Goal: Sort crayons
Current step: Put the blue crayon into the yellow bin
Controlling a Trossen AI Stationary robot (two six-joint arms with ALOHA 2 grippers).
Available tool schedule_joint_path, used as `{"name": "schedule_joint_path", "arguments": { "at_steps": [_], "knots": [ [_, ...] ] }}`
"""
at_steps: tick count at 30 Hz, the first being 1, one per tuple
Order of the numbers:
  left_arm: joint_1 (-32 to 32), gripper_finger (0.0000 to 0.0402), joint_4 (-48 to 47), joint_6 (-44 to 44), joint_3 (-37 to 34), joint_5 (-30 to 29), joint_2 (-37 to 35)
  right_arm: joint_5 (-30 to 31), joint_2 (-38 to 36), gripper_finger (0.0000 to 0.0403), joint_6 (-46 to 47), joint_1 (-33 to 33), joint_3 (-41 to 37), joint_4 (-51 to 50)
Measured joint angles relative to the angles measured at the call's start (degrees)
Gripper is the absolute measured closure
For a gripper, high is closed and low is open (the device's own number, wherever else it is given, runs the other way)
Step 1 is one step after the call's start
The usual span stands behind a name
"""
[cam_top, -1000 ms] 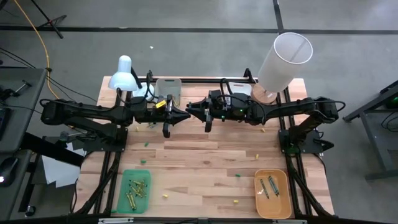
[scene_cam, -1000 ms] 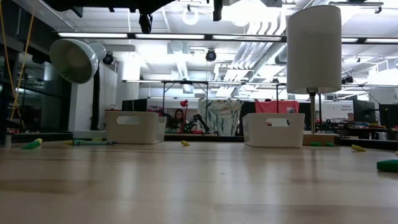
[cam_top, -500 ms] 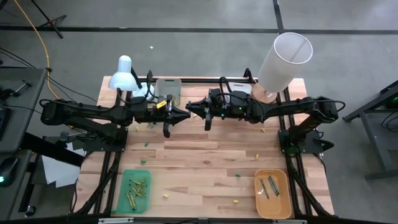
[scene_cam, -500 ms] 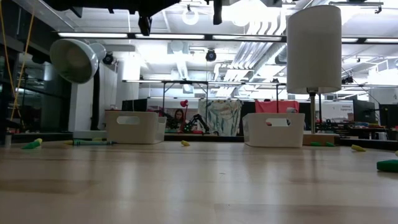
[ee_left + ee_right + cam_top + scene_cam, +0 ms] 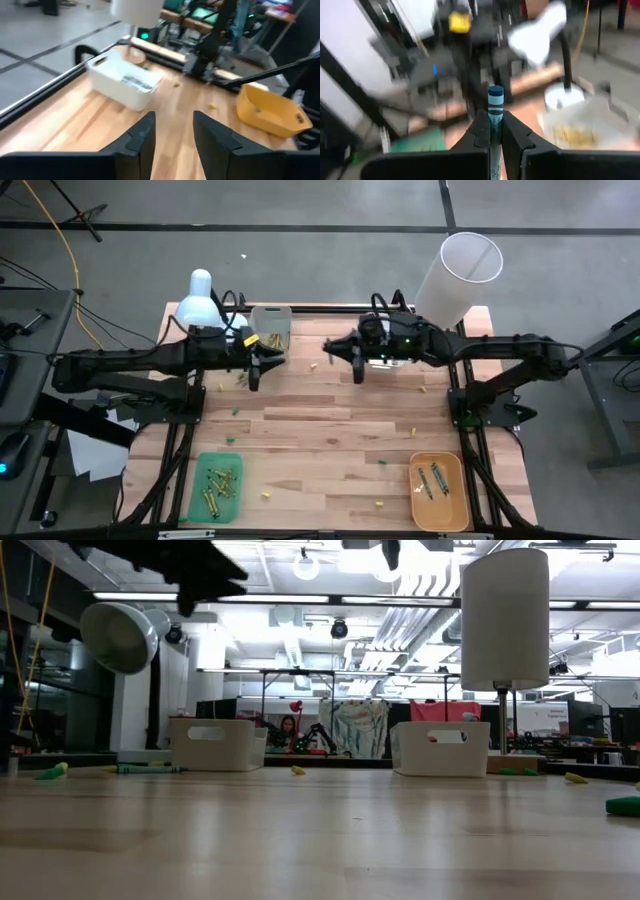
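Up at the far side of the wooden table (image 5: 320,435), both arms are hovering above the boards on either side of its middle. The right gripper (image 5: 490,131) is pinching a blue crayon (image 5: 494,107) between its fingers (image 5: 512,134), the stick standing up past the fingertips with its flat end showing; seen from above, this gripper (image 5: 357,365) is hanging just beside the white bin (image 5: 125,80) that is sitting next to the base of the tall white cylinder lamp (image 5: 455,278). The left gripper (image 5: 172,127) is holding nothing, its fingers (image 5: 142,132) parted with a clear gap through which bare table is showing; from above it (image 5: 256,370) is sitting near the grey bin (image 5: 271,324), which is holding several yellow crayons, and close to the small white desk lamp (image 5: 198,298). Well away from both grippers, at the near edge of the table, the green tray (image 5: 217,485) is lying toward the left arm's side with a loose heap of yellow and green crayons in it, and the orange tray (image 5: 438,490) is lying toward the right arm's side with a few grey and teal crayons inside. Small yellow and green specks are lying scattered on the boards between the trays and the bins. Looking level across the table, the two white bins (image 5: 216,743) are standing at the far edge with the cylinder lamp (image 5: 504,618) rising above the right one.
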Motion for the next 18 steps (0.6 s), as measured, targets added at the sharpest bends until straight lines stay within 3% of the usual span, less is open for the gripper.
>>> {"name": "schedule_joint_path", "arguments": {
  "at_steps": [4, 8, 14, 18],
  "knots": [
    [0.98, 0.0275, 0.31, -0.68, -3.34, -2.26, -3.96, 0.49, -3.31, 0.0401, 2.92, 1.41, -1.83, -11.94],
    [1.71, 0.0275, 5.24, -4.87, -7.70, -3.10, -6.22, 2.42, -6.23, 0.0401, 9.98, 5.72, -7.86, -16.15],
    [1.67, 0.0274, 10.44, -9.29, -11.10, -3.13, -6.15, 4.86, -9.77, 0.0402, 29.77, 16.84, -19.53, -16.12],
    [1.67, 0.0274, 10.31, -9.35, -11.15, -3.12, -5.74, 3.71, -11.01, 0.0402, 43.95, 26.72, -22.98, -16.54]
  ]
}}
